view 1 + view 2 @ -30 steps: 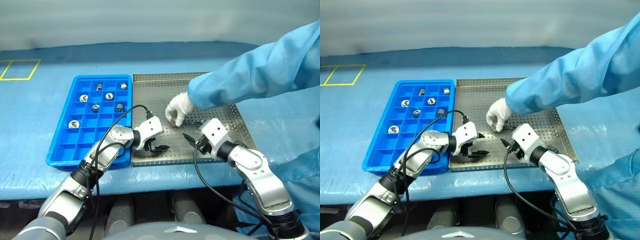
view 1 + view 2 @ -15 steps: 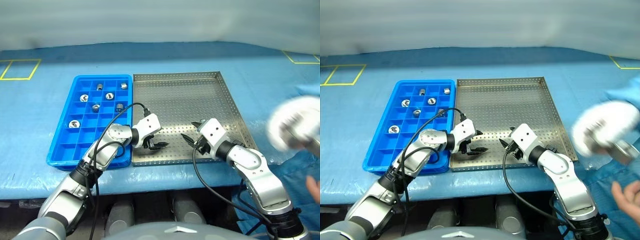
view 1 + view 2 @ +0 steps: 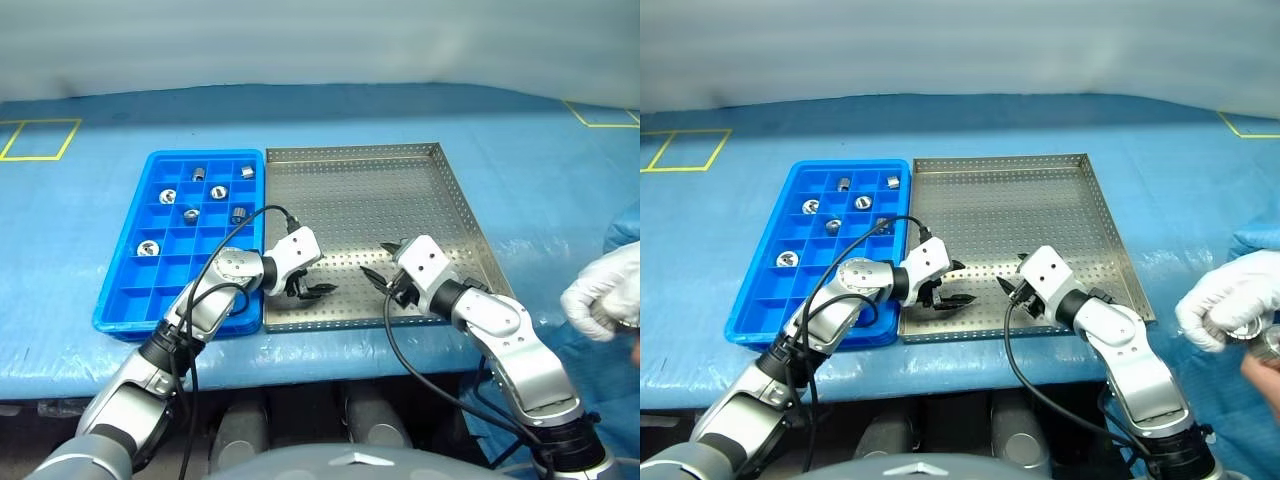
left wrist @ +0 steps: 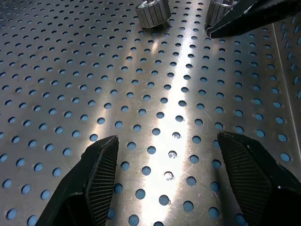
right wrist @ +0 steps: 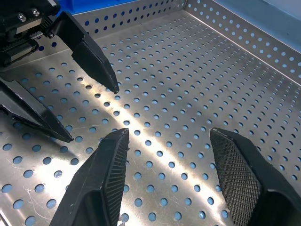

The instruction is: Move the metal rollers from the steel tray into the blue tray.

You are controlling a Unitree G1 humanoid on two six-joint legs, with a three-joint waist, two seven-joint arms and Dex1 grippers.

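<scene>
The person's gloved hand [image 3: 598, 298] is no longer reaching over the steel tray [image 3: 370, 190]; it is now waiting off to the right, while both grippers are staying where they were. The left gripper [image 3: 315, 293] is hovering wide and empty over the near edge of this tray. The right gripper [image 3: 373, 258] is facing it, moderately spread and also holding nothing. Two rollers [image 4: 153, 9] are lying on the steel tray, one just beside a right fingertip. Seven more are already sitting in the blue tray [image 3: 110, 322] on the left. For a good pick, I think the right gripper should be centring over the nearer roller, lowering straight, and closing on its round sides so that it is not rolling away.
</scene>
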